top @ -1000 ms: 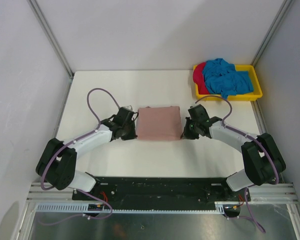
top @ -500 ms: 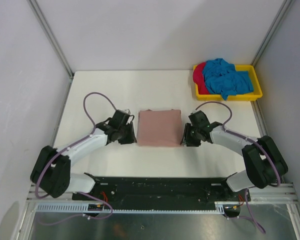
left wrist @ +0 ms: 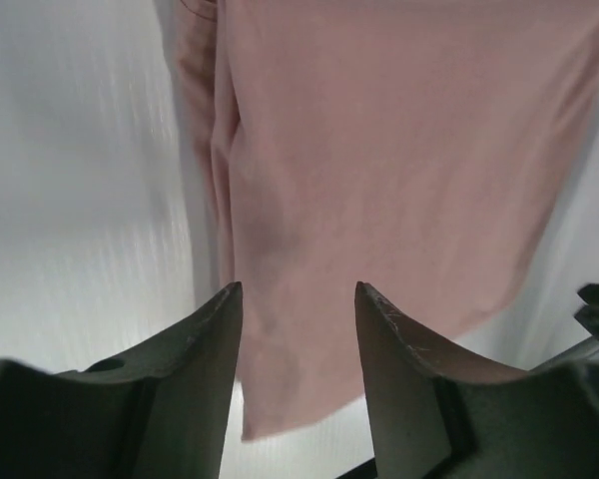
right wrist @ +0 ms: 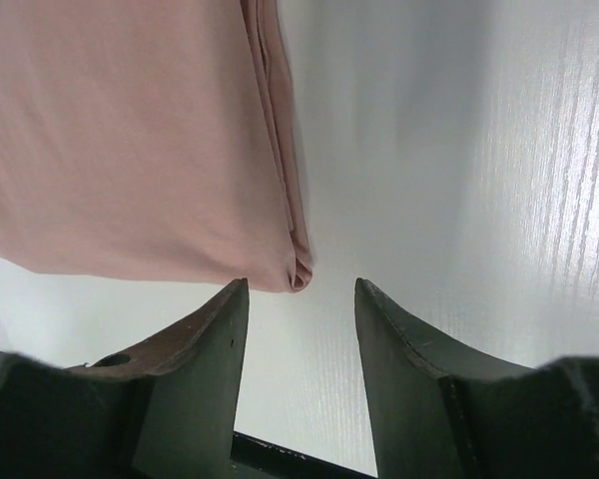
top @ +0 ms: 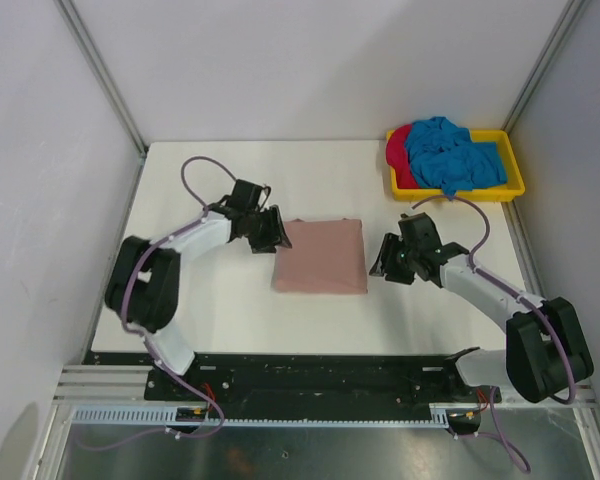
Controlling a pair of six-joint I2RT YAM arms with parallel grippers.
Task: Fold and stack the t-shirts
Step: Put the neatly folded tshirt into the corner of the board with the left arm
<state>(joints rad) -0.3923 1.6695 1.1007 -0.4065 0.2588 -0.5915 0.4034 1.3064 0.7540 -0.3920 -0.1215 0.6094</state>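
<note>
Dusty pink t-shirt (top: 321, 256), plain; blue t-shirt (top: 452, 160); red t-shirt (top: 398, 150); yellow tray (top: 480, 195); white table (top: 220, 180).

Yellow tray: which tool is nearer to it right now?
Right. The right tool is just left of the tray, toward the bases; the left tool is at the left edge of the folded pink shirt, farther left.

No lettering, label, brand, number or sign can be read in any view. The folded pink t-shirt (top: 320, 256) shows only plain cloth on its upper face, both from above and in the two wrist views. The yellow tray (top: 502, 191), beyond the shirt to the right, is too small in the overhead view to tell any marking on its wall.
</note>
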